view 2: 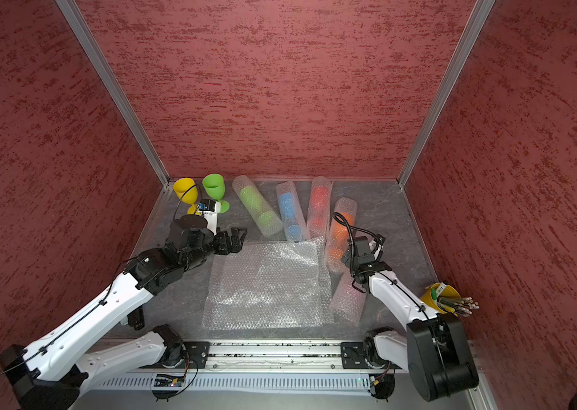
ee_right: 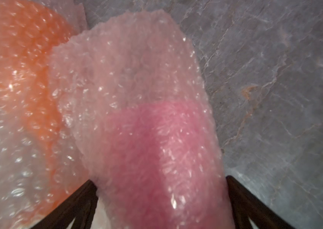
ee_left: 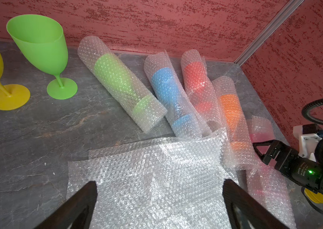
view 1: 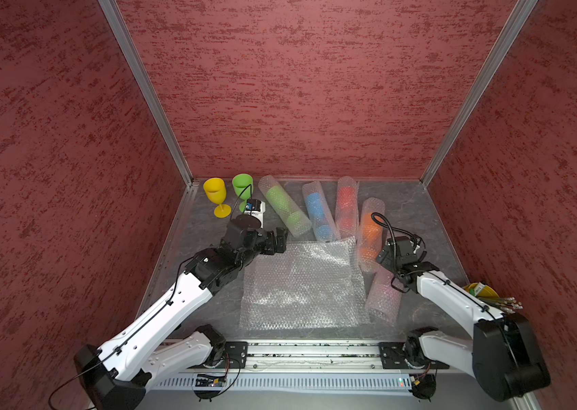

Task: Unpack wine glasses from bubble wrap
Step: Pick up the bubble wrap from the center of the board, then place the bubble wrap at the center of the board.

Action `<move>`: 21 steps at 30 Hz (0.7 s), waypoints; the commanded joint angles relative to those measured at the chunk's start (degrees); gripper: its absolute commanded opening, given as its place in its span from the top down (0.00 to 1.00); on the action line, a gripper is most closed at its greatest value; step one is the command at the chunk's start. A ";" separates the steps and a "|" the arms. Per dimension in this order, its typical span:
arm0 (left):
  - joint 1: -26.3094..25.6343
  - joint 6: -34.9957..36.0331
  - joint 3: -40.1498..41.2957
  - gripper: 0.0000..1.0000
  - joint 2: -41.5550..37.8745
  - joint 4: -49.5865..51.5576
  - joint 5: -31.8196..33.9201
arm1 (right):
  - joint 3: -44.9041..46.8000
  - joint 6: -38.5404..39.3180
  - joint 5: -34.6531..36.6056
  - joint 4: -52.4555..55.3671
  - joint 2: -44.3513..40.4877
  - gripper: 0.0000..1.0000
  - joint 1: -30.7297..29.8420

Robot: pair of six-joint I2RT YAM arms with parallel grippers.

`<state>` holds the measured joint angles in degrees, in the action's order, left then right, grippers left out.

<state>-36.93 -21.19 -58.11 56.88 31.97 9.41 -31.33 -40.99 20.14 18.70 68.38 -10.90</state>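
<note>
A yellow wine glass (view 1: 215, 193) and a green wine glass (view 1: 242, 184) stand unwrapped at the back left. Beside them lie bubble wrap rolls with a green (view 1: 283, 206), a blue (view 1: 319, 213), a red (view 1: 346, 207) and an orange glass (view 1: 370, 230) inside. A pink wrapped roll (view 1: 384, 294) lies nearer, at the right. A flat bubble wrap sheet (view 1: 301, 284) covers the middle. My left gripper (view 1: 281, 239) hovers open over the sheet's far left corner (ee_left: 159, 183). My right gripper (ee_right: 160, 179) stands open, its fingers either side of the pink roll (ee_right: 156, 138).
A small yellow bucket of pencils (view 2: 438, 296) stands at the right behind my right arm. Red textured walls close in the back and both sides. The arms' base rail (view 1: 315, 351) runs along the front edge of the grey marbled table (view 1: 422, 220).
</note>
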 commanded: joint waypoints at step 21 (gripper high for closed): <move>0.36 1.24 0.54 0.00 -2.84 -0.44 1.00 | -11.93 6.43 3.59 9.57 -13.62 0.29 3.89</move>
<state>-36.91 -20.91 -57.95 54.11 31.97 9.43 -40.69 -36.32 24.77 23.81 56.45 -7.22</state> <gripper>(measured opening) 0.996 0.747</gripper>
